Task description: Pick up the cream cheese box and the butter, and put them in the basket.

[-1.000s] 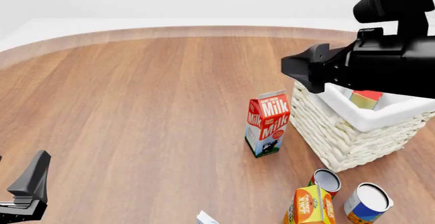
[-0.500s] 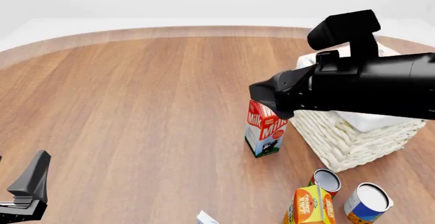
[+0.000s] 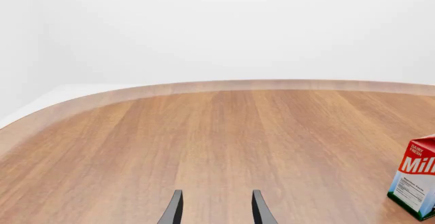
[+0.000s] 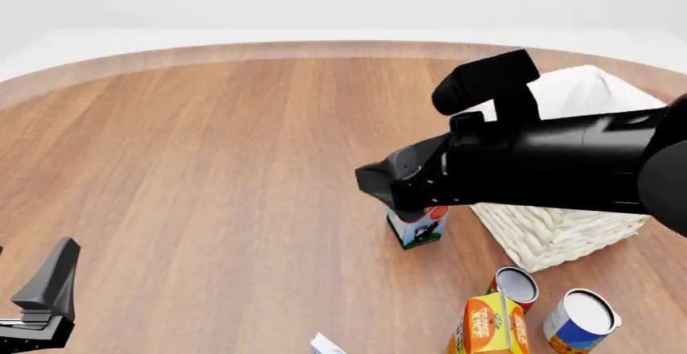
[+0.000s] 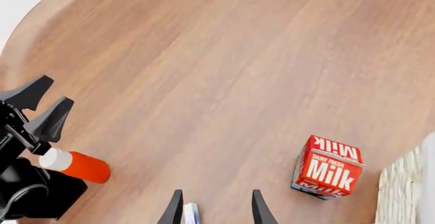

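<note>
- The cream cheese box (image 4: 325, 343) shows only as a white and pale blue corner at the near edge of the front view; in the right wrist view a sliver of it sits between the right gripper's fingertips, at the frame's edge.
- The butter is not visible in any current view; it cannot be told from here whether it is inside the basket behind the arm.
- The basket (image 4: 558, 233) stands at the right of the table, its woven wall and white liner partly hidden by the right arm.
- The right gripper (image 5: 215, 207) hangs above the table with its fingers parted and nothing between them; the wood shows through the gap.
- The left gripper (image 3: 215, 207) waits near the table's left, low down, fingers apart and empty.
- The Milk carton (image 4: 417, 227) stands upright just left of the basket, directly under the right arm.
- Near right are the orange juice carton (image 4: 488, 327) and two cans (image 4: 581, 320); an orange-and-white bottle (image 5: 75, 165) stands beside the left arm.
- Risks, as I judge them: dropping toward the box, the right arm could clip the Milk carton and topple it; the juice carton stands close to the box, so a wide approach might nudge it or grab the wrong thing.
</note>
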